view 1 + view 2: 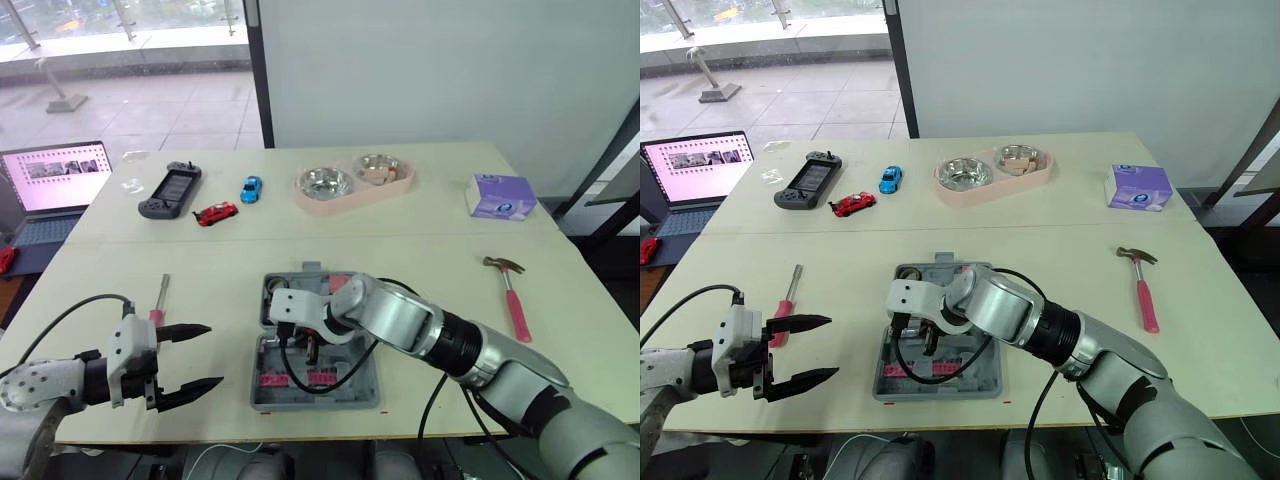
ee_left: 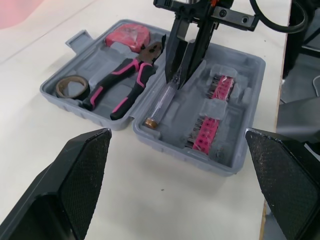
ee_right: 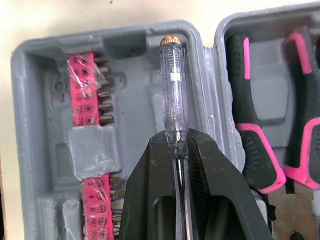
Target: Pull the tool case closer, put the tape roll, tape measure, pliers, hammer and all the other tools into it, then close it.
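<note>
Right tool (image 3: pixel 176 150) is clamped on a clear plastic tester screwdriver with a brass end cap (image 3: pixel 172 95). The smooth black fingers pinch its shaft end, and the metal shaft between them is plainly visible. The tester is tilted, cap end low over the open grey moulded-plastic tool case (image 2: pixel 252 65). Can't tell if the cap touches the case floor.

That half of the case holds two pink strips of steel driver bits (image 2: pixel 212 125), one under wrinkled clear film. The other half holds:
- black-and-pink-handled pliers (image 2: pixel 120 85), seated in their recess
- a flat tan tape roll (image 2: pixel 72 86)
- a red tape measure (image 2: pixel 131 36), in the far corner

The left wrist view gives this layout. In the head views the right arm covers most of the case interior.

Left tool (image 1: pixel 185 362) has its fingers wide apart and is empty, sitting left of the case over the cream worktop (image 1: pixel 420 260). Its pads are finely ribbed.

A pink-handled screwdriver (image 1: pixel 160 300) lies just beyond the left tool. A pink-handled steel claw hammer (image 1: pixel 510 290) lies well to the right of the case.

The case sits at the near worktop edge.
</note>
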